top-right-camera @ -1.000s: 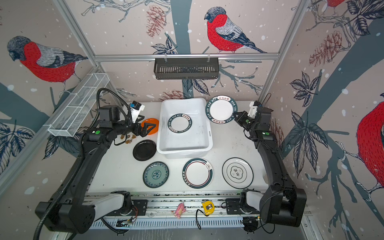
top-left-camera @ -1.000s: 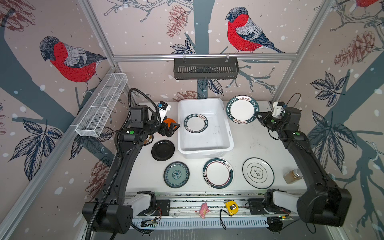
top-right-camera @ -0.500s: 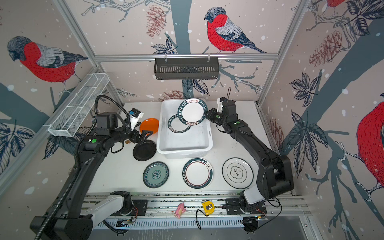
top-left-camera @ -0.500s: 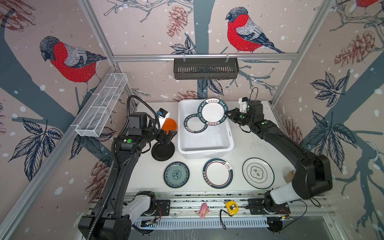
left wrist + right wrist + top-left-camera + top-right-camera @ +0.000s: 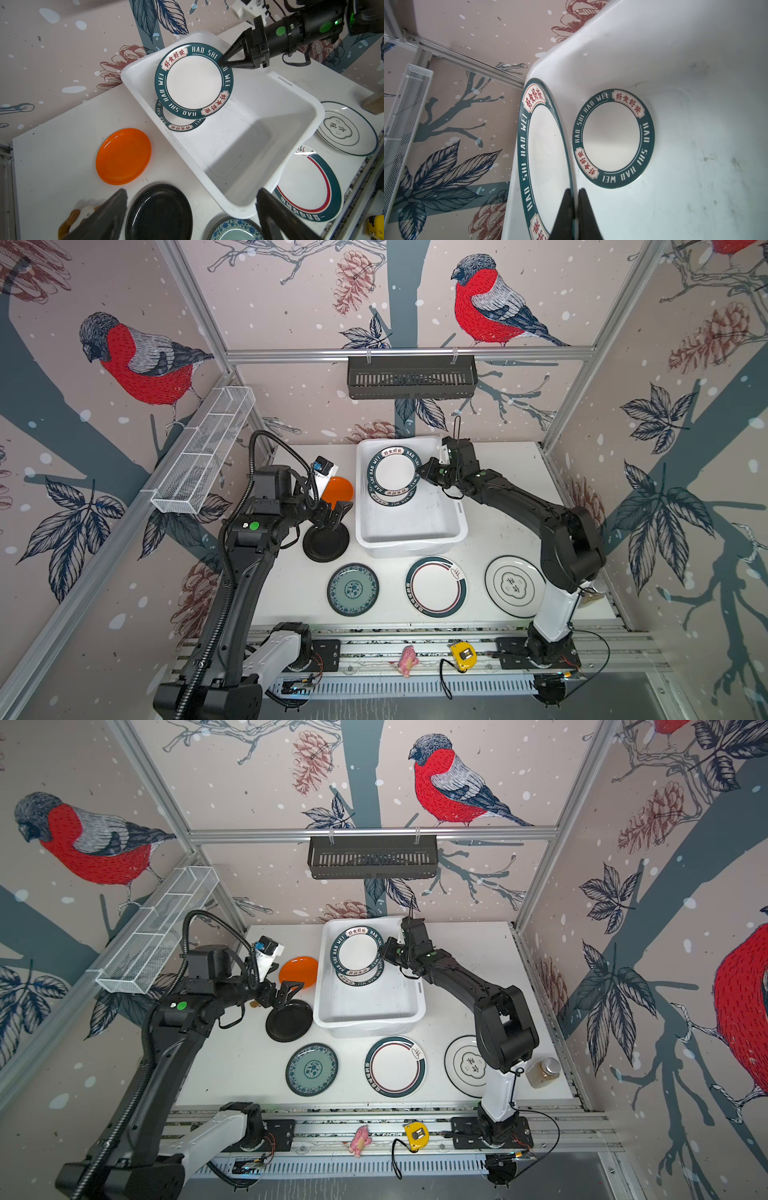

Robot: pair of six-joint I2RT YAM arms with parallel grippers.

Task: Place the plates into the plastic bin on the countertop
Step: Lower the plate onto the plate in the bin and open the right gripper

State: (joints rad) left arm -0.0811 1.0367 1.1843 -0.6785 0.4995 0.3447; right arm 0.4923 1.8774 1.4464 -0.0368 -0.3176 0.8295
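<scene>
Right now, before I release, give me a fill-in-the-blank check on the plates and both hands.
1. The right hand is ____ on the rim of the held plate over the plastic bin.
2. ____ matching plate lies flat on the bin's floor.
3. The left hand is ____ and holds nothing.
4. Counting the orange plate, black plate, teal floral plate and two white plates, ____ plates lie on the countertop.
Missing: shut; one; open; five.

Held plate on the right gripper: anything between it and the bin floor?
Only a second matching plate, flat on the plastic bin floor, partly beneath the held plate in the right gripper; nothing else visible.
</scene>
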